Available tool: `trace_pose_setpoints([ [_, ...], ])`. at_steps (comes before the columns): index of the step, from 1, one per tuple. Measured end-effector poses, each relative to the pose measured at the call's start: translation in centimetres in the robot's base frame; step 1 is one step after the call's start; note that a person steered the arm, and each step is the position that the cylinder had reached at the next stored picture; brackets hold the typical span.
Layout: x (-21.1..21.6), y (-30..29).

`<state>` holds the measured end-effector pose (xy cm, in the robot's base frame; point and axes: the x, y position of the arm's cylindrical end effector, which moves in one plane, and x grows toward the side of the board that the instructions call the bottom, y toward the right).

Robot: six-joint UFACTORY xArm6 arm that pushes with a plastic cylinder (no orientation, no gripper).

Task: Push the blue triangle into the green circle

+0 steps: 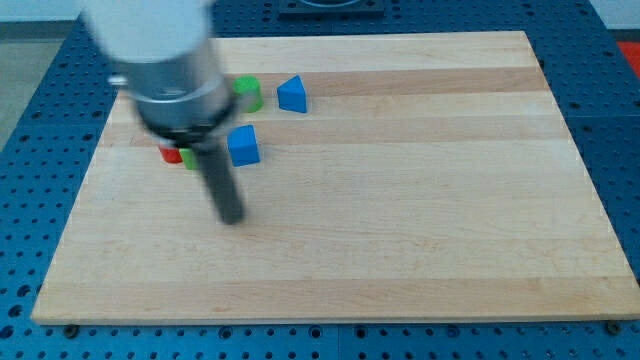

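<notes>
Tip (233,217) sits below blue cube (243,145), no jaws; blue triangle (292,94) just right of green circle (247,92), likely leftward shove needed.

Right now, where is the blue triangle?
The blue triangle sits near the board's top edge, left of centre, just right of the green circle, apart from it, above the blue cube.

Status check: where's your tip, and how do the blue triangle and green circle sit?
My tip on bare board, below the blocks, touching none. Blue triangle right of green circle, small gap between. Blue cube lies between tip and them.
</notes>
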<state>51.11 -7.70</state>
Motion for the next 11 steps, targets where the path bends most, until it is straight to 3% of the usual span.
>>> trace_pose_setpoints([
  [1,-4.5,9.6],
  [2,-10.8,13.4],
  [3,-15.9,12.4],
  [4,-17.7,11.8],
  [9,-17.7,5.4],
  [11,-17.8,7.1],
])
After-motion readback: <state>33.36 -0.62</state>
